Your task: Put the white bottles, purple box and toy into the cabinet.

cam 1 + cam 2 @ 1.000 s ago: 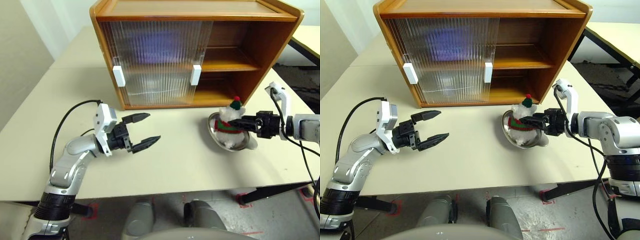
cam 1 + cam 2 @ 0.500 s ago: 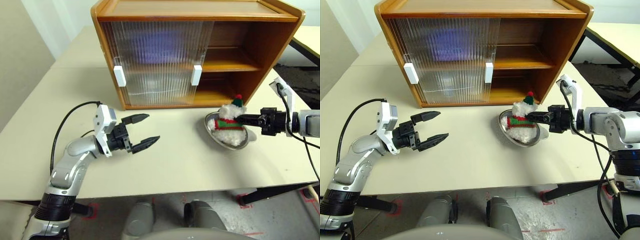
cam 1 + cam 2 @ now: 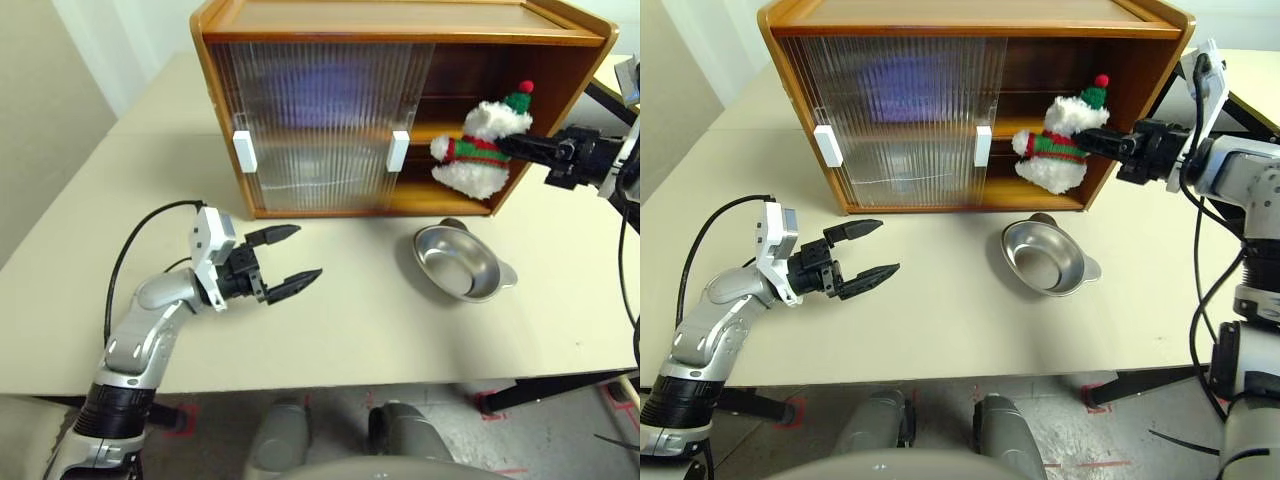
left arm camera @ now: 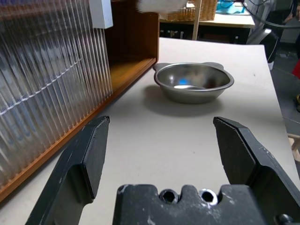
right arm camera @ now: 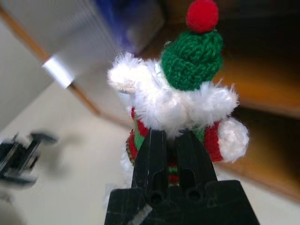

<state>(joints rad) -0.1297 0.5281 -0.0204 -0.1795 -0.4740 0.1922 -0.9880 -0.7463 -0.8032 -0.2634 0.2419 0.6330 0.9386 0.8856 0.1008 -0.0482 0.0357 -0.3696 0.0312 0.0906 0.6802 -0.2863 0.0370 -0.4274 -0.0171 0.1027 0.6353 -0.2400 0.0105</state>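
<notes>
So the cabinet (image 3: 400, 100) is sitting on the table (image 3: 350, 320) with its right half open. Right gripper (image 3: 1108, 145) is clenching the toy (image 3: 1058, 145), dangling it in front of that opening, above the steel dish (image 3: 462, 262). Left gripper (image 3: 290, 256) is hovering with fingers spread, gripping nothing.

We see a pale beige surface (image 3: 350, 330) running across the frame from the left edge to the right. At the upper centre the orange-brown cabinet (image 3: 400, 20) stands directly on it, its two ribbed translucent doors slid to the left half and its right half open. Just in front of the open half, right of centre, a shallow steel dish (image 3: 462, 262) rests on the surface, upright, apart from the cabinet's base. Along the lower edge the surface ends and grey floor (image 3: 560, 440) shows beneath.
</notes>
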